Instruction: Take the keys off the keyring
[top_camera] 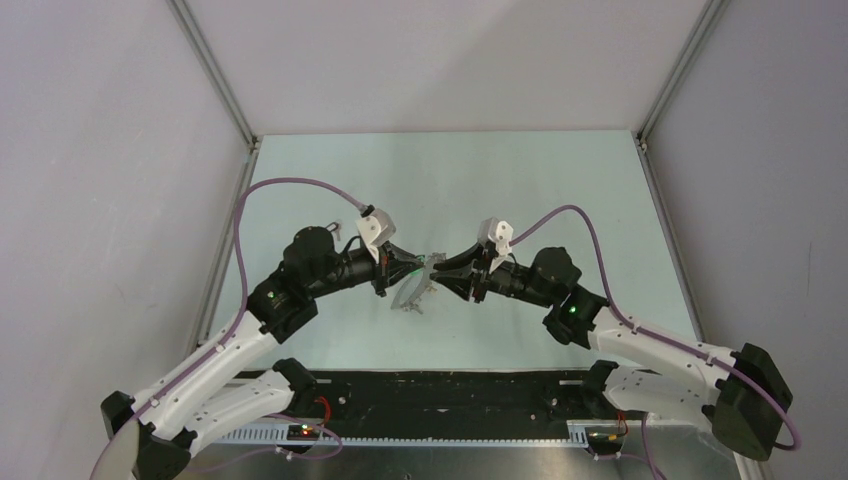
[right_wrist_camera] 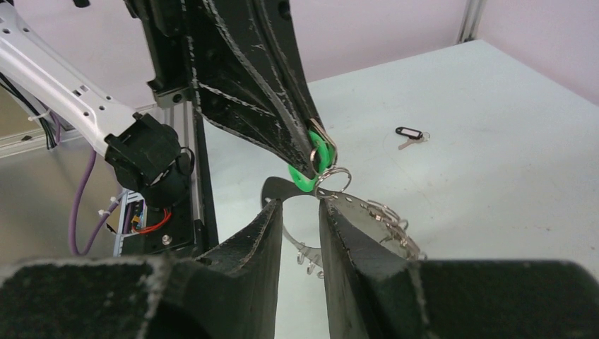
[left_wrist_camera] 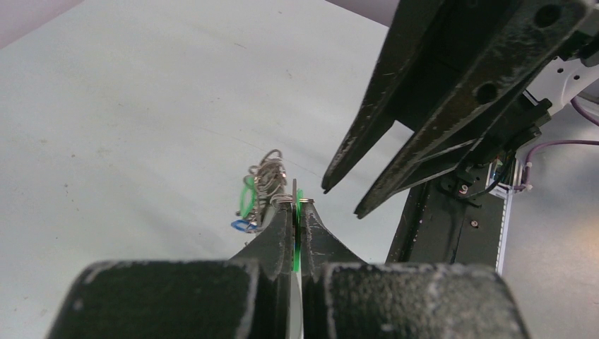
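My left hand [left_wrist_camera: 295, 209] is clamped flat on the green tag [right_wrist_camera: 309, 164] of one key and holds it up over the middle of the surface [top_camera: 500, 190]. The keyring [right_wrist_camera: 282, 188] hangs from that tag's small split ring [right_wrist_camera: 332, 175], lifted off the surface as far as I can judge. My right hand [right_wrist_camera: 300, 212] faces it from the right, fingers parted with the loop's rim between them.

I judge I am partway through. One black-tagged key [right_wrist_camera: 410, 133] lies alone on the surface, well apart and off the loop, while the other keys [left_wrist_camera: 263, 185] bunch together on the low side of the ring.

The next move, as I see it, is to close my right hand on the thin ring near the split ring, so the green one can be worked round and off. That calls for fine aim, because the loop is clear plastic and likely to swing.

The tag is smooth, bright plastic, flat and rounded. The split ring is shiny coiled steel. The bunched keys are plain silver metal, with a green and a blue tag among them. The surface is pale, matte and lightly scuffed
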Robot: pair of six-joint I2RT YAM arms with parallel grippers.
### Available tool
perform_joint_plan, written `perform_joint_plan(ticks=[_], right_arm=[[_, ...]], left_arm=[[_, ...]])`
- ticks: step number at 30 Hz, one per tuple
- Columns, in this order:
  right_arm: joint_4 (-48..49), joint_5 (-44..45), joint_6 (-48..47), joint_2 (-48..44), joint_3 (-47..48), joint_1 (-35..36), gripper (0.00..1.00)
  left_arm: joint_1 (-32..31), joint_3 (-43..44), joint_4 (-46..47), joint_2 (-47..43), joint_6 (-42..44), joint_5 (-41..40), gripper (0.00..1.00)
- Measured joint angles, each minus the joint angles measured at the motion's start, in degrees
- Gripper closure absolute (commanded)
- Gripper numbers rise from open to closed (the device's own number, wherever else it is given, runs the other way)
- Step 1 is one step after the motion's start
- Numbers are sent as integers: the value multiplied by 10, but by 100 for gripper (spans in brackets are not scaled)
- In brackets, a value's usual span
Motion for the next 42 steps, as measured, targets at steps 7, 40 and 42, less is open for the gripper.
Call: perform_joint_plan(ticks=[7, 40, 42], right_arm=[[17, -25, 0, 36, 4, -18, 72], [73, -79, 3, 89, 29, -21, 81], [72, -78, 0, 89, 30, -21, 85]], left_arm=[[0, 0, 1, -3, 0, 0, 100], [3, 0, 6, -8, -1, 2, 100], [3, 0, 6, -9, -1, 2, 100]])
